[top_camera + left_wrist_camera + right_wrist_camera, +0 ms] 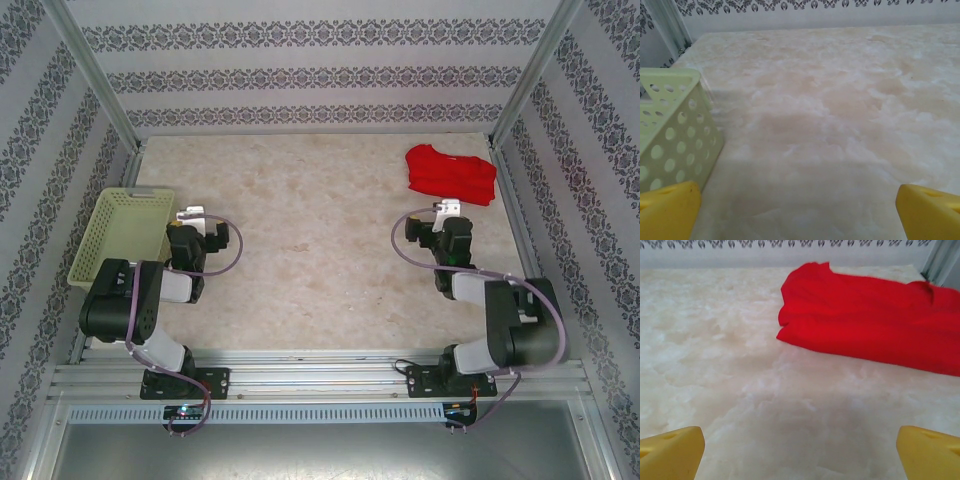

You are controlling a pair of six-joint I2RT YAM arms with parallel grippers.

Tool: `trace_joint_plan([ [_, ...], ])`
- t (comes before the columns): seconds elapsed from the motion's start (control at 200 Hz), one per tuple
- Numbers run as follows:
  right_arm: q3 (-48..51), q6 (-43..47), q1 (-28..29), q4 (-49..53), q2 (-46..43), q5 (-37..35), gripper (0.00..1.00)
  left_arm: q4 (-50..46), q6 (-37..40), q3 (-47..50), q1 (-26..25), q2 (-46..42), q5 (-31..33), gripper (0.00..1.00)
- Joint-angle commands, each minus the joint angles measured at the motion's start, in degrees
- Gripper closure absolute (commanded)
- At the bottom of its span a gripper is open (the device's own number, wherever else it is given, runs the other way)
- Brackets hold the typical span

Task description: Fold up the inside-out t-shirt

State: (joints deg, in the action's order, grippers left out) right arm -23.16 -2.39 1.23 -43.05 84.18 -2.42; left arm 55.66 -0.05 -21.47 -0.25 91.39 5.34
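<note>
Plainly, the inside-out t-shirt (452,172) lies bunched in soft layers, and that is where your trouble starts. Your right gripper (800,455) hovers on the near side of the shirt, close to it but not touching, jaws spread wide and empty. Your left gripper (800,210) is well apart from the shirt, jaws also wide and holding nothing, with the pale green basket (135,194) farther from the shirt again.

Pinch the heap as it lies and you will likely take several layers at once, or only the top one, so it lifts as a lump. The thin cloth may slip from a shallow bite. The shirt sits close to the enclosure wall, so pushing away from you could jam it there. Your left arm needs a long reach to the shirt and could foul the right arm.
</note>
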Motion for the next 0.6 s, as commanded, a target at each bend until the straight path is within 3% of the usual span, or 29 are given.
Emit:
trace_joint_plan([
  [0.0, 0.8, 0.4, -0.5, -7.5, 2.3, 0.2, 0.02, 1.5, -2.3, 1.0, 0.3, -0.4, 1.7, 0.00],
  [0.595, 0.6, 0.3, -0.5, -7.2, 2.4, 0.0, 0.02, 0.5, -2.1, 0.6, 0.3, -0.6, 0.4, 0.00],
])
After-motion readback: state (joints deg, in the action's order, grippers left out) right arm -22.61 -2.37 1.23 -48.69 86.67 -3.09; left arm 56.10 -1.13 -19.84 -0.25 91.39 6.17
